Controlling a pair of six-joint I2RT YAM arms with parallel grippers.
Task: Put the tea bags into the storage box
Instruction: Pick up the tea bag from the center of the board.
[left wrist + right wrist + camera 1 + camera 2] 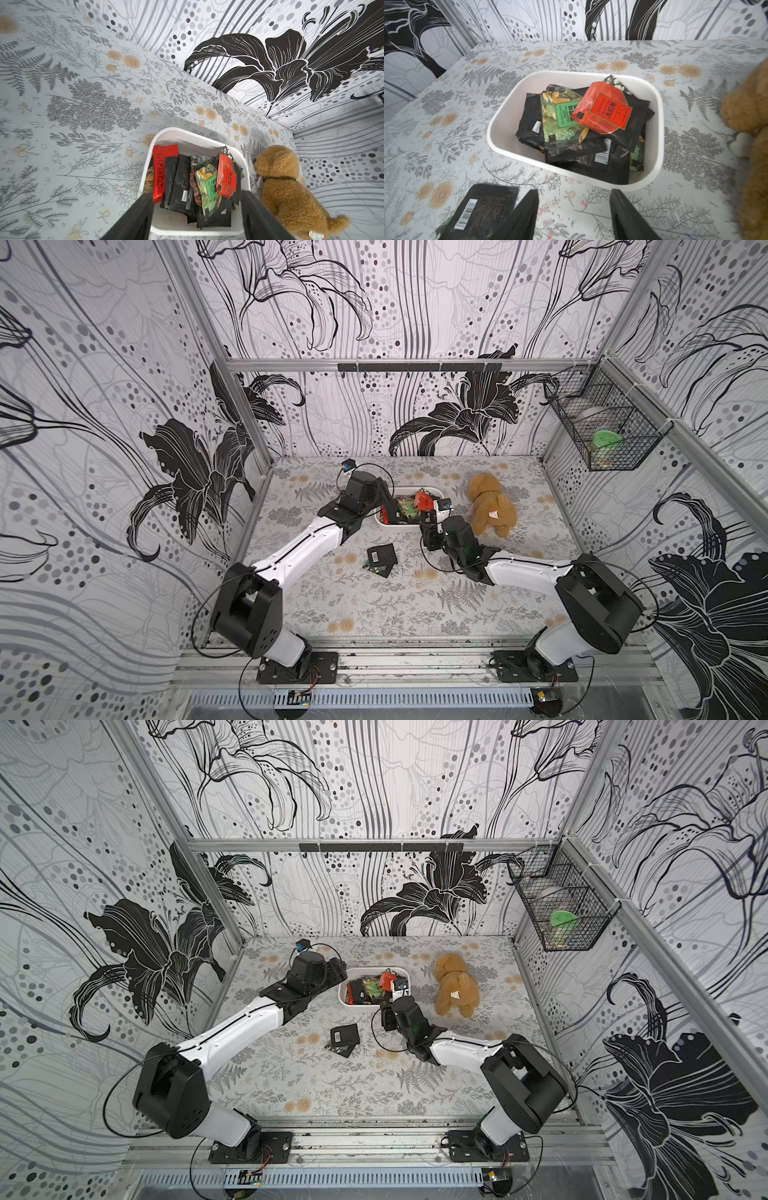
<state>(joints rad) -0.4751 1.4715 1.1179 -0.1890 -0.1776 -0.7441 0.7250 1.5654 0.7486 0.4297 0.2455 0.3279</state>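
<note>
Right gripper (574, 192) is hanging open, empty. Loose tea bags (481, 209) are lying flat, stacked on the bench (446, 128), just beside it on its left, short of the box (492, 141). Left gripper (196, 194) is gaping empty over the box. Judging the right arm nearer.

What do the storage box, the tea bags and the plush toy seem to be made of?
Storage box: probably plastic, white, smooth and slightly matte; one moulded piece with rounded corners.
Tea bags: likely foil or plastic film, glossy; they catch light and crease.
Plush toy: tan pile fabric, fuzzy and curly.
</note>
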